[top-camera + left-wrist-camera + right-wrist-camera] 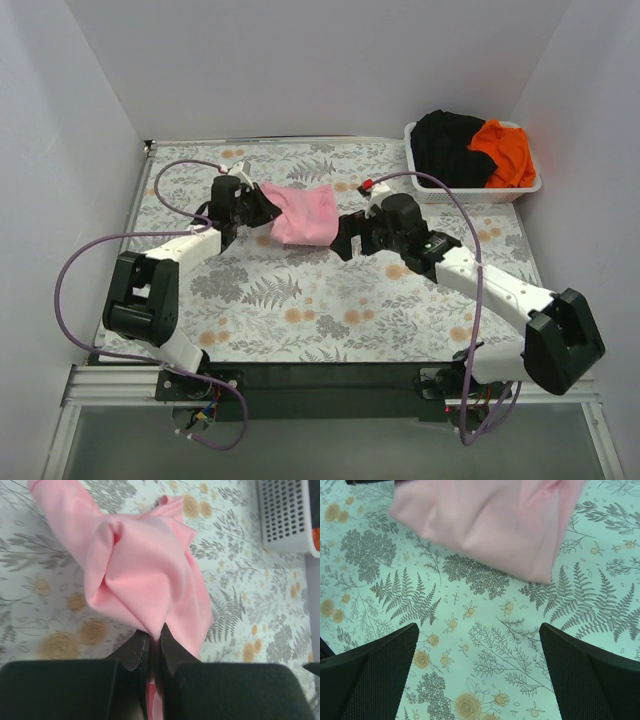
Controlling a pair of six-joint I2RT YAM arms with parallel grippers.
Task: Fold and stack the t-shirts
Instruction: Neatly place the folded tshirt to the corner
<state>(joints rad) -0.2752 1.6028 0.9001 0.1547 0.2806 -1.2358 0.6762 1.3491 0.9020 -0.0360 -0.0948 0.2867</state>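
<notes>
Edge of pink t-shirt [145, 565] out of sight inside left gripper [155, 631]

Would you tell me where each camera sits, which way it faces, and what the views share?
Top external: above and behind the bases, facing down on the table; shows both arms, the pink t-shirt and the basket.
Left wrist: on the left arm, looking along the left gripper, shut on the pink t-shirt; basket beyond.
Right wrist: on the right arm, looking down past the open right gripper at the table and the pink t-shirt.
Shared: all three see the pink t-shirt; top and left wrist also share the basket.
</notes>
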